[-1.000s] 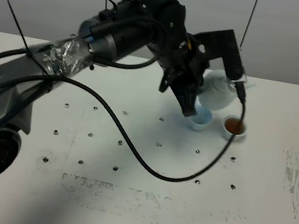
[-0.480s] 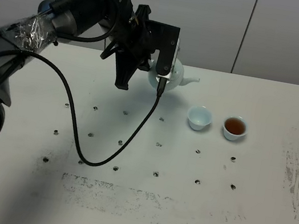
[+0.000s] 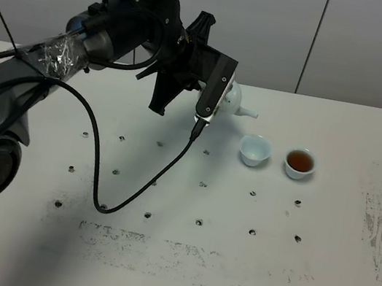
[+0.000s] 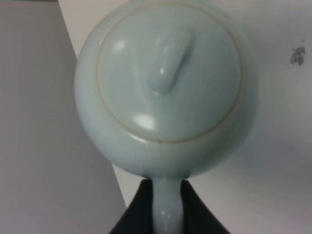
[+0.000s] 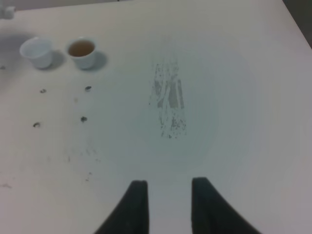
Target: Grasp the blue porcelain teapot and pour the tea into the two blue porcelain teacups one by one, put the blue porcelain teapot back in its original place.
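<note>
**Celadon pot in a thin pinch, one cup apparently dry**

We take the filled teacup [image 3: 300,162], brown with tea, as our landmark. Just beside it stands the second teacup [image 3: 255,150], whose inside looks pale, with no tea that we can make out. Beyond that cup, on the same side and a little farther back, is the blue porcelain teapot [image 3: 233,97], its spout [image 3: 250,112] pointing toward both cups. The left end effector [image 4: 163,187] is clamped on the pot's loop handle [image 4: 165,212]. The pot's base is clear of the bench [image 3: 228,268]. The right end effector [image 5: 165,195] hangs well away on the far side of the filled teacup, its fingers a little apart and holding nothing.

We judge that one pour remains, and we see four risks:

- The grip is on a thin glazed loop, so the pot may swivel when tipped and the stream may wander.
- The lid [image 4: 168,73] sits loose, and a steep tilt could let it slide off.
- The target cup is small and next to a full one, so a misjudged spout could spill tea or nudge either cup.
- The cable [image 3: 138,189] sagging from the wrist could drag across the cups as the arm swings toward them.
</note>
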You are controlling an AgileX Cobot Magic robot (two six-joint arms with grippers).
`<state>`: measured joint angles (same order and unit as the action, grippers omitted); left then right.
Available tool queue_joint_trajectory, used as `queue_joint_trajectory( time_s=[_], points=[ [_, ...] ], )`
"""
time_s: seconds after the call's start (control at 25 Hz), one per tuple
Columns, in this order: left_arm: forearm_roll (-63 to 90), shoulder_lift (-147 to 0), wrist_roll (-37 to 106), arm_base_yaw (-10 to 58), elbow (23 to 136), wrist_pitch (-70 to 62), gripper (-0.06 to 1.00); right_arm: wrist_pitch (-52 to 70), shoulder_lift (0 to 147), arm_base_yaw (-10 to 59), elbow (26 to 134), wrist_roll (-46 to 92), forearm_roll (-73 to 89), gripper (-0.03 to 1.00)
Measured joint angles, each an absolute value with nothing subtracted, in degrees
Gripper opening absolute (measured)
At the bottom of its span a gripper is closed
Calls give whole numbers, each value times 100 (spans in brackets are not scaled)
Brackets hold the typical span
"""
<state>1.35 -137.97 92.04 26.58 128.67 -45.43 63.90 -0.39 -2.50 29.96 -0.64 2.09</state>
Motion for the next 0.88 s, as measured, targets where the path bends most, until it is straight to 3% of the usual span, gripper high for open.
queue_joint_trajectory(
  time_s=[0.88],
  points=[
    [-1863, -13924, 9421, 3390, 12867, -4221, 11, 6390, -39, -250, 2996, -64, 209, 23]
  ],
)
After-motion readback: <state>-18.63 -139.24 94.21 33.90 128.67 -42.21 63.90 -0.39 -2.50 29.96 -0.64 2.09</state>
